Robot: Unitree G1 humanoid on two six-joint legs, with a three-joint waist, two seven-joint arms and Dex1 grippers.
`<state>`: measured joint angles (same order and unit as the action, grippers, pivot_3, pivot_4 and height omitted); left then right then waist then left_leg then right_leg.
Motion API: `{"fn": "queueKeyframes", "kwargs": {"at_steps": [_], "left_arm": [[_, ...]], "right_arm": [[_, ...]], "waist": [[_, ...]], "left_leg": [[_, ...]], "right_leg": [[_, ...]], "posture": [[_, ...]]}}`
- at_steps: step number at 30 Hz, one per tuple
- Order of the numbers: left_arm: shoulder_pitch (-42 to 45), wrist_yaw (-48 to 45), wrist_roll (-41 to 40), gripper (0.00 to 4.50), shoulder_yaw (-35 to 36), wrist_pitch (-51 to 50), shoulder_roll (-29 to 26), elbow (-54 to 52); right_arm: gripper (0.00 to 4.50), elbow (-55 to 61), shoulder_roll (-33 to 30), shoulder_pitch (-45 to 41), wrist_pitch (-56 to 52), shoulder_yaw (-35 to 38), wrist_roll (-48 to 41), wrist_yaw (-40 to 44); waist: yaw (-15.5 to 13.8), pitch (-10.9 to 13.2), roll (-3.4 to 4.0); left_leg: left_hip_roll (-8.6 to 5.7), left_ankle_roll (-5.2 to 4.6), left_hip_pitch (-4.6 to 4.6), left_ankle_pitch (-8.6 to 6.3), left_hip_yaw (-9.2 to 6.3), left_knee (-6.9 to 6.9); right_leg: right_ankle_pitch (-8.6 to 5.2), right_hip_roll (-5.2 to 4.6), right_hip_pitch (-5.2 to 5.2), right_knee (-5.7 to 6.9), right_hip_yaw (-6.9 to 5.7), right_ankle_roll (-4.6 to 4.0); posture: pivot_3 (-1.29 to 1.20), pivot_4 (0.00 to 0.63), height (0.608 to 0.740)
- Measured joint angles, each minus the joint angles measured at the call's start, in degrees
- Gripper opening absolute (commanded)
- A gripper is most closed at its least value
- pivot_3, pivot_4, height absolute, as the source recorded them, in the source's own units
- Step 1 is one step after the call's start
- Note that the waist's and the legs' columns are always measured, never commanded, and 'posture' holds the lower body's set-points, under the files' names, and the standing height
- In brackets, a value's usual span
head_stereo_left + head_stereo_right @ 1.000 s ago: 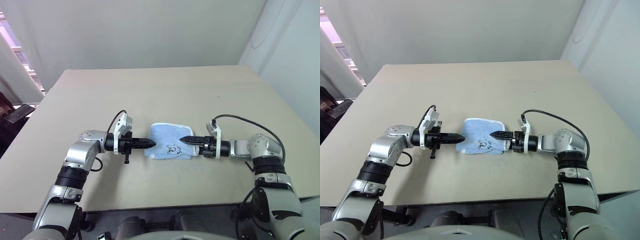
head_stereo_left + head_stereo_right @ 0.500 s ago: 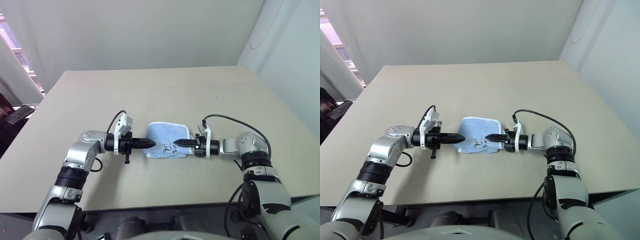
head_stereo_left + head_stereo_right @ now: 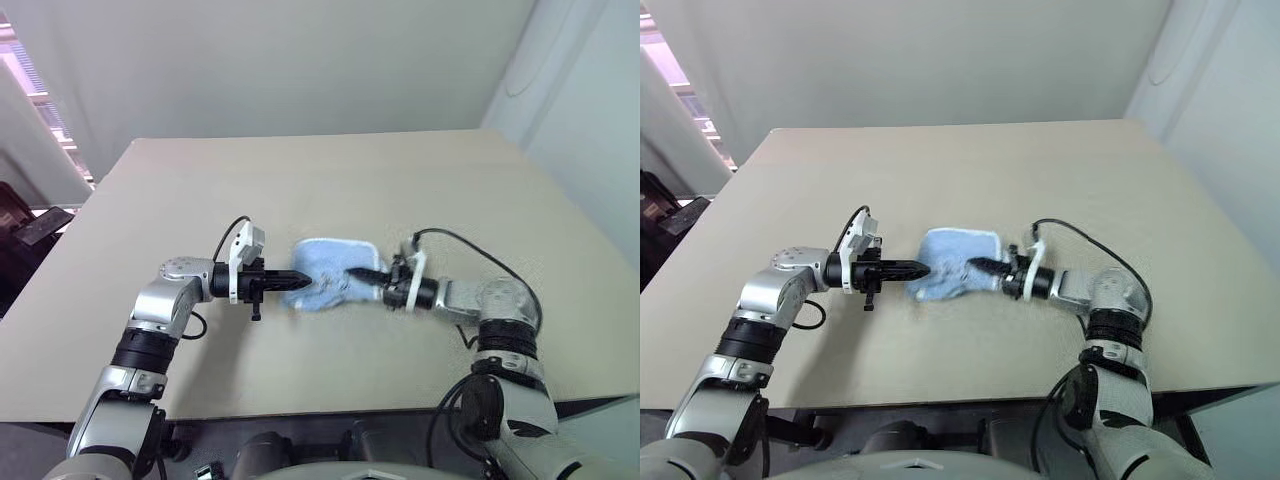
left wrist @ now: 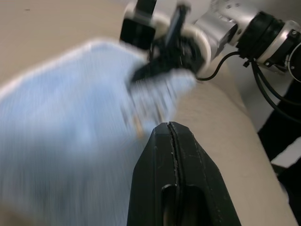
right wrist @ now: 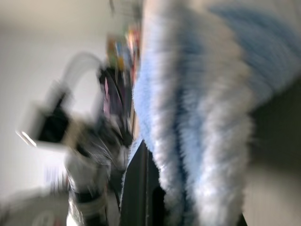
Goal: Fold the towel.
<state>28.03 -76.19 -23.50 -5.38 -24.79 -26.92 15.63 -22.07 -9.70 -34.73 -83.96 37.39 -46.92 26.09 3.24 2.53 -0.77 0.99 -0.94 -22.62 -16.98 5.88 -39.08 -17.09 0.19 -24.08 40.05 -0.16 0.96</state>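
The towel (image 3: 325, 272) lies mid-worktop (image 3: 300, 180), between both hands. The right hand (image 3: 360, 271) has pinched its right edge; the left hand (image 3: 303, 282), fingers closed and empty, hovers near the opposite edge. Carry the pinched edge leftward, keeping corners aligned.

A beige table (image 3: 330, 180) fills the middle of the frame, its surface matte and evenly lit. Behind it, a plain pale wall (image 3: 290, 60) spans the top. At upper left, bright window blinds (image 3: 30, 85) (overexposed). At left edge, a dark object (image 3: 35, 228), unidentifiable.
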Motion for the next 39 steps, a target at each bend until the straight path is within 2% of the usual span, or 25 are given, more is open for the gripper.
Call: {"fn": "queueKeyframes", "kwargs": {"at_steps": [5, 10, 14, 18, 24, 28, 37, 39], "left_arm": [[0.4, 0.4, 0.0, 0.0, 0.6, 0.1, -0.1, 1.6], [2.1, 1.1, 0.0, 0.0, 0.7, 0.6, 0.4, 3.0], [2.4, 1.5, 0.0, 0.0, 0.6, 1.2, 2.0, 4.8], [3.2, 1.5, 0.1, 0.0, 0.6, 1.6, 2.7, 6.0], [3.8, 1.4, 0.3, 0.0, 0.4, 1.7, 3.5, 6.9], [3.9, 1.4, 0.4, 0.0, 0.4, 1.7, 3.6, 7.3], [3.8, 1.4, 0.4, 0.0, 0.4, 1.7, 3.6, 7.2], [3.8, 1.4, 0.4, 0.0, 0.4, 1.7, 3.5, 7.2]], "right_arm": [[0.02, 13.6, 1.8, 0.6, 7.2, 10.6, -4.6, -10.1], [0.02, 22.4, 5.3, 4.6, 17.3, 16.3, -9.3, -19.0], [0.02, 25.2, 7.7, 5.8, 29.5, 21.8, -12.5, -28.7], [0.02, 25.1, 8.6, 10.6, 39.6, 23.8, -12.8, -36.2], [0.02, 23.2, 8.7, 16.2, 44.4, 22.4, -15.4, -39.5], [1.15, 22.1, 7.8, 18.2, 46.2, 20.3, -17.0, -40.4], [4.47, 19.5, 3.5, 20.2, 46.9, 17.7, -23.2, -41.8], [4.47, 19.5, 2.6, 20.7, 46.7, 17.1, -24.7, -41.9]], "waist": [[-0.7, 0.0, 0.0], [-0.7, 0.0, 0.05], [-0.7, 0.0, 0.06], [-0.7, 0.0, 0.08], [-0.5, 0.0, 0.22], [-0.6, 0.0, 0.21], [-0.7, 0.0, 0.22], [-0.7, 0.0, 0.21]], "left_leg": [[-0.01, -0.05, -0.65, -0.03, 0.01, 0.0], [-0.02, -0.07, -0.65, -0.02, 0.02, -0.04], [-0.02, -0.07, -0.59, -0.02, 0.02, -0.07], [-0.02, -0.07, -0.59, -0.02, 0.02, -0.06], [0.0, -0.08, -0.36, -0.01, 0.05, -0.07], [0.01, -0.08, -0.03, -0.01, 0.04, -0.05], [0.0, -0.08, 0.19, -0.01, 0.05, -0.05], [0.0, -0.09, 0.22, -0.01, 0.05, -0.05]], "right_leg": [[-0.05, 0.01, -0.63, -0.03, 0.0, 0.08], [-0.05, 0.01, -0.61, -0.02, 0.0, 0.09], [-0.04, 0.04, -0.56, -0.01, 0.0, 0.1], [-0.05, 0.07, -0.56, 0.0, 0.0, 0.1], [-0.05, 0.11, -0.37, 0.01, 0.04, 0.09], [-0.07, 0.13, -0.03, 0.01, 0.04, 0.08], [-0.07, 0.11, 0.22, -0.01, 0.05, 0.1], [-0.07, 0.1, 0.26, -0.03, 0.05, 0.1]], "posture": [[0.0, 0.0, 0.724], [0.0, 0.0, 0.724], [0.0, 0.0, 0.724], [0.0, 0.0, 0.724], [0.0, 0.0, 0.724], [0.0, 0.0, 0.724], [0.0, 0.0, 0.724], [0.0, 0.0, 0.724]]}}
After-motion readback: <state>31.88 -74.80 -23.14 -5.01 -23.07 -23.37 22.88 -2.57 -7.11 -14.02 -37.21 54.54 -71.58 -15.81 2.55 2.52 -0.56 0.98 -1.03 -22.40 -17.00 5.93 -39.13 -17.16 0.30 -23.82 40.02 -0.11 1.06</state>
